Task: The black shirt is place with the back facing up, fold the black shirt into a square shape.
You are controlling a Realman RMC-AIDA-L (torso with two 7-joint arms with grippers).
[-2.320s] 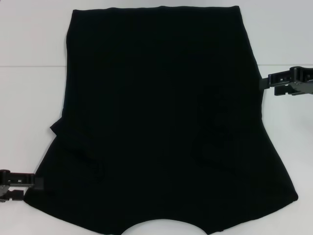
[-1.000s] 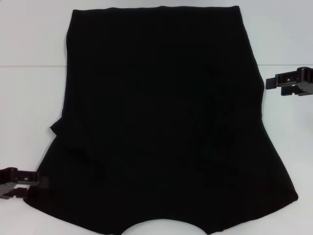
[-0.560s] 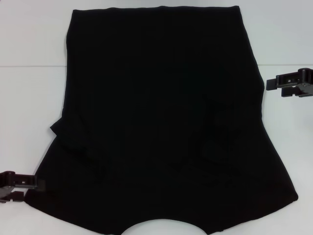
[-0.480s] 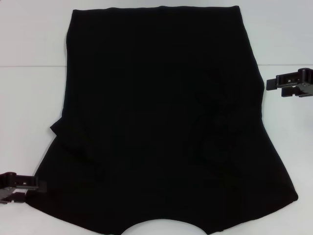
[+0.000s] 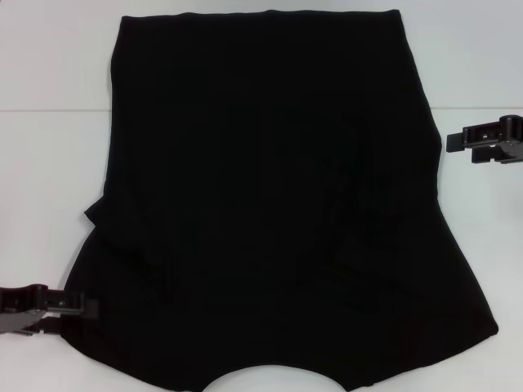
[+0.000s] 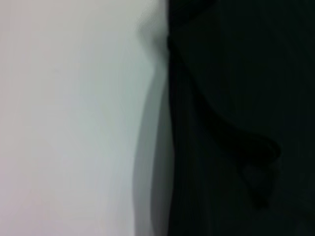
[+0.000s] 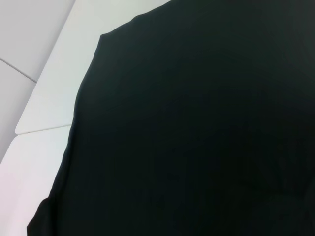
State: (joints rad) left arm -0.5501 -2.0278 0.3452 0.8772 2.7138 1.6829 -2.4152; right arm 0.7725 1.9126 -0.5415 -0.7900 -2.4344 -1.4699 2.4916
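Observation:
The black shirt (image 5: 270,204) lies spread flat on the white table (image 5: 49,163), plain side up, with both sleeves folded in over the body and the curved neckline at the near edge. My left gripper (image 5: 78,312) sits low at the shirt's near left corner, open, its fingers reaching onto the cloth edge. In the left wrist view that shirt edge (image 6: 236,98) shows close up beside bare table. My right gripper (image 5: 453,147) hovers open just off the shirt's right side, apart from the cloth. The right wrist view looks across the shirt (image 7: 197,137).
A thin seam (image 5: 57,110) crosses the table behind the grippers. Bare white table (image 5: 490,245) flanks the shirt on both sides. The shirt's far hem (image 5: 261,13) lies near the table's back.
My left gripper has slid right, onto the shirt's near left corner. My right gripper drew slightly away from the shirt's right edge earlier and now holds still.

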